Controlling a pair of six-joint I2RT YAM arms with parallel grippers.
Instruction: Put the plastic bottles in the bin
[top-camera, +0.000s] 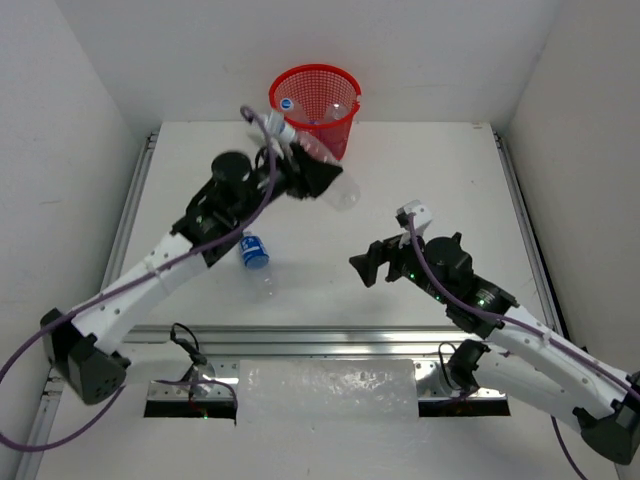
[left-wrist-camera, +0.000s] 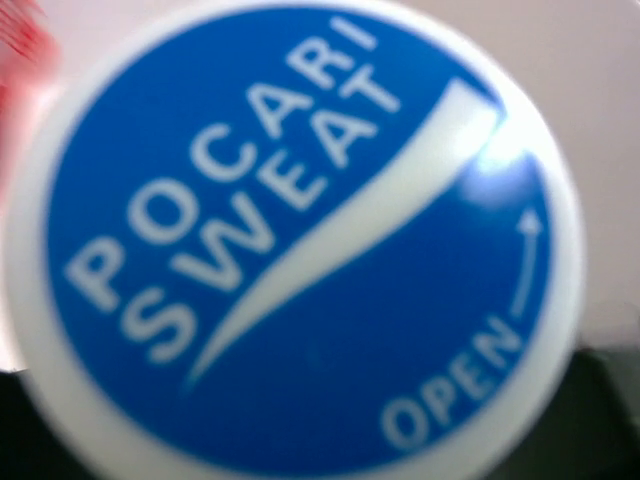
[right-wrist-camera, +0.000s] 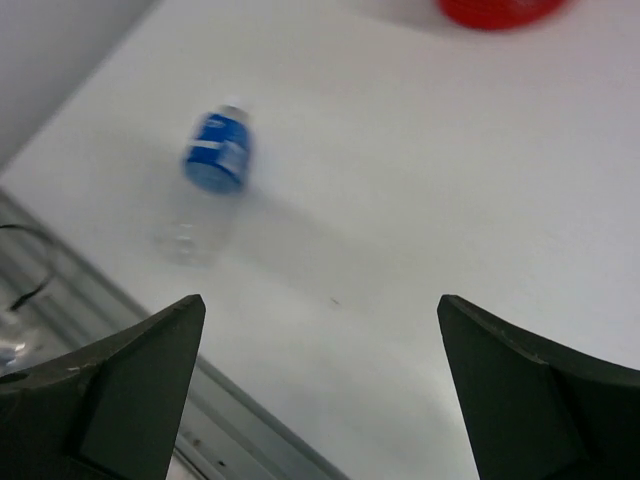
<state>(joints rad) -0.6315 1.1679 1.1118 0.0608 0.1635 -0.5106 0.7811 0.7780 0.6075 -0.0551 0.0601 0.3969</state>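
My left gripper (top-camera: 318, 178) is shut on a clear plastic bottle (top-camera: 308, 146) with no label. It holds the bottle tilted above the table, its white cap end close to the near side of the red mesh bin (top-camera: 315, 100). In the left wrist view the bottle's blue and white cap top (left-wrist-camera: 300, 240) fills the frame and hides the fingers. A bottle with the same kind of cap (top-camera: 288, 103) lies inside the bin. A blue-labelled bottle (top-camera: 254, 250) lies on the table, and it also shows in the right wrist view (right-wrist-camera: 213, 165). My right gripper (top-camera: 365, 268) is open and empty over the table middle.
White walls close in the table on the left, back and right. A metal rail (top-camera: 300, 335) runs along the near edge. The bin's red base (right-wrist-camera: 495, 10) shows at the top of the right wrist view. A purple cable (top-camera: 262, 125) loops over the left arm.
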